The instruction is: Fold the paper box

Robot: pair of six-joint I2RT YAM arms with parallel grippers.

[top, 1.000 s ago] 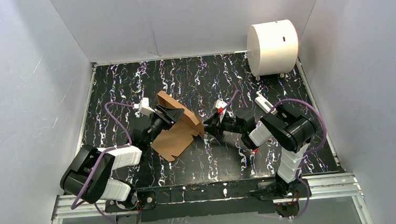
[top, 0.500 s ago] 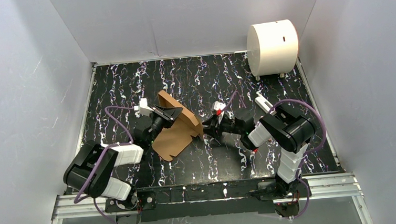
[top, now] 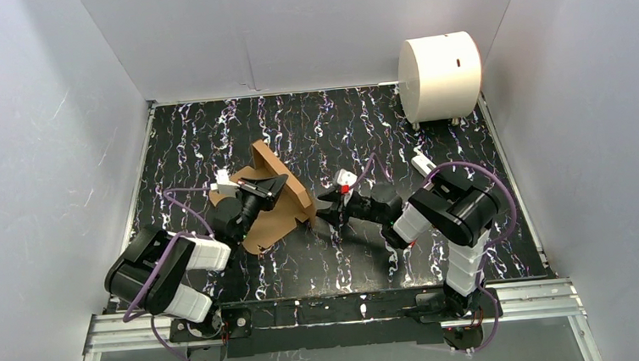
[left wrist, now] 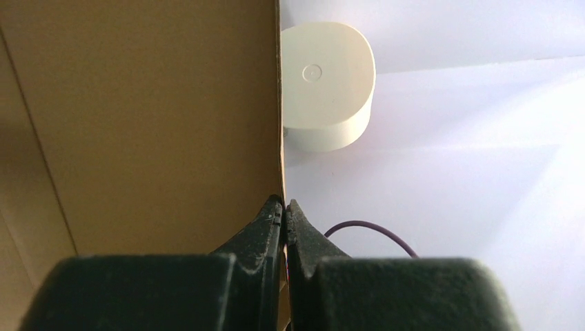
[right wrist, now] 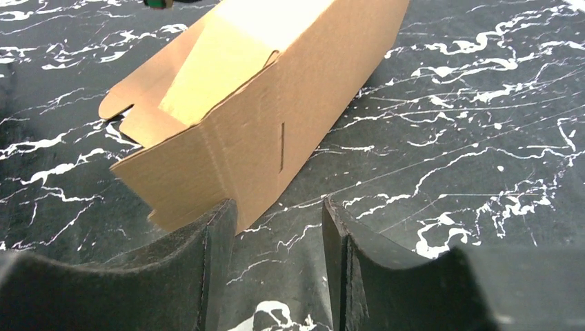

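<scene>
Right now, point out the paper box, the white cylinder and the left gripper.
paper box [right wrist: 310,96], right wrist view, on its slotted side panel.
white cylinder [top: 440,66], top view, middle of its body.
left gripper [left wrist: 283,207], left wrist view, between fingertips pinching the box edge.

No legible txt, labels, brands, nos. or signs in any view. Faces of paper box [right wrist: 262,131] show plain brown, unprinted. White cylinder [top: 438,66], upper right of top view, shows blank too.
</scene>
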